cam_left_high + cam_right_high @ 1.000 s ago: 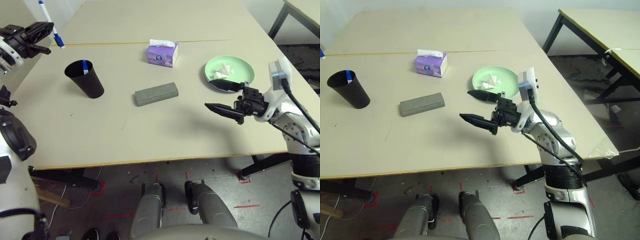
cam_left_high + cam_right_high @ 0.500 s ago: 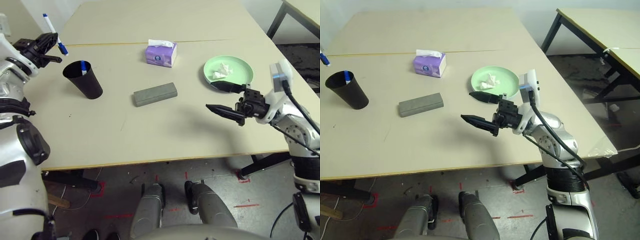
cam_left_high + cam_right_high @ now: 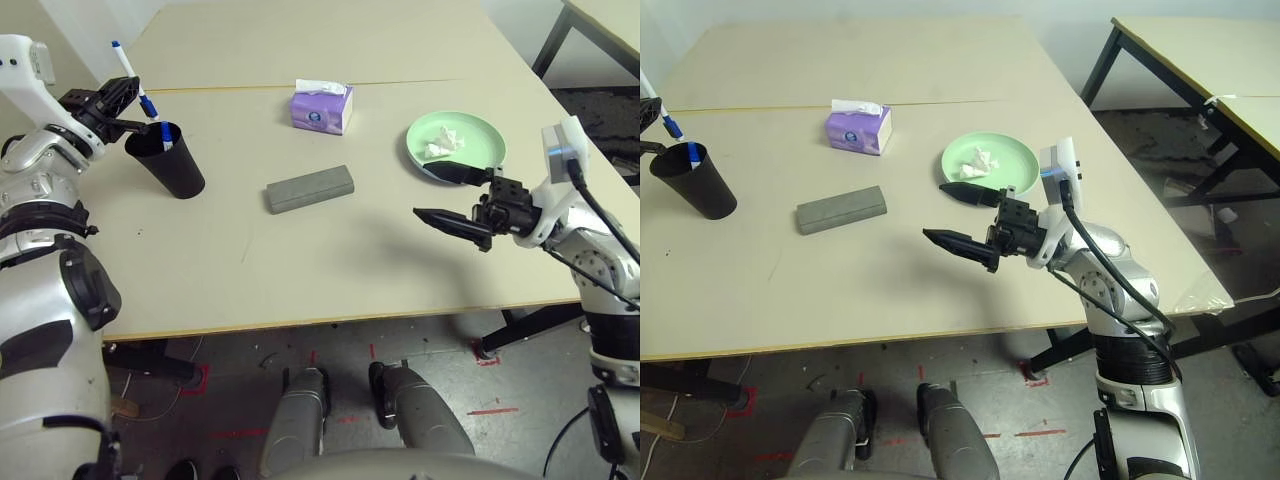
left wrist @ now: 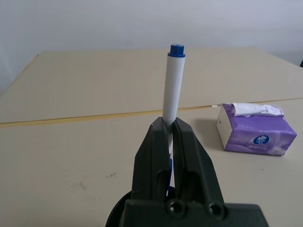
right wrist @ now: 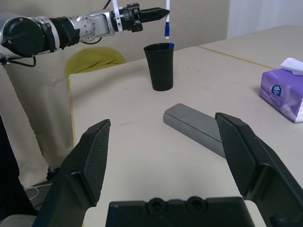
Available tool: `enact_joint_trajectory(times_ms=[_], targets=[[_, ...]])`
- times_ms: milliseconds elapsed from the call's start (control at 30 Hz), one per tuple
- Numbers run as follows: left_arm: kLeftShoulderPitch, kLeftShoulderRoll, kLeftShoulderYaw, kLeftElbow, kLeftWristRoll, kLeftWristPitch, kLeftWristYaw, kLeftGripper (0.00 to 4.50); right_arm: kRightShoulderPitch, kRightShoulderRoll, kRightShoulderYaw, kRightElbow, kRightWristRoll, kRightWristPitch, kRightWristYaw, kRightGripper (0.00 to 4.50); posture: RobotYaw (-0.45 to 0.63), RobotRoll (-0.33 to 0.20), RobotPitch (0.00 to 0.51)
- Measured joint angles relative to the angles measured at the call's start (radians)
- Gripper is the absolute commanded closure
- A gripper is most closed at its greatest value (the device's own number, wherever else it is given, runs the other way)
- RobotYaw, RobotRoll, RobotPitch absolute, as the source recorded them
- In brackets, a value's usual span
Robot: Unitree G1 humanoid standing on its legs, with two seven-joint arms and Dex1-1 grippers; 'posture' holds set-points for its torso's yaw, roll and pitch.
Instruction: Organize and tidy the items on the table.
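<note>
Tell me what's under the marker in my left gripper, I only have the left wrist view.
Observer: The black cup stands right below the marker; the marker's lower blue end hangs just above the cup's rim.
Operator: Anything in the cup?
Observer: Yes, a second marker, its blue end sticking up at the rim.
Operator: Where's the right gripper?
Observer: The right gripper hovers open above the table, beside the green plate that holds the crumpled tissue.
</note>
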Motion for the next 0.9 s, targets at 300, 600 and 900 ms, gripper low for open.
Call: enact_joint_trajectory(times_ms=[300,600,900], targets=[[0.02,0.014,0.016,0.0,-0.002,0.0,-0.001,0.75,-0.004,-0.005,-0.001,0.004,0.0,0.0,0.001,0.0,-0.09,0.0,0.173],[0.021,0.035,0.03,0.0,-0.006,0.003,-0.022,0.03,-0.025,-0.002,0.0,0.029,-0.001,-0.002,0.008,0.0,-0.09,0.0,0.172],[0.02,0.08,0.059,-0.016,-0.069,0.094,-0.15,0.03,-0.091,-0.004,-0.048,-0.007,0.061,0.099,-0.096,0.0,-0.1,0.0,0.182]])
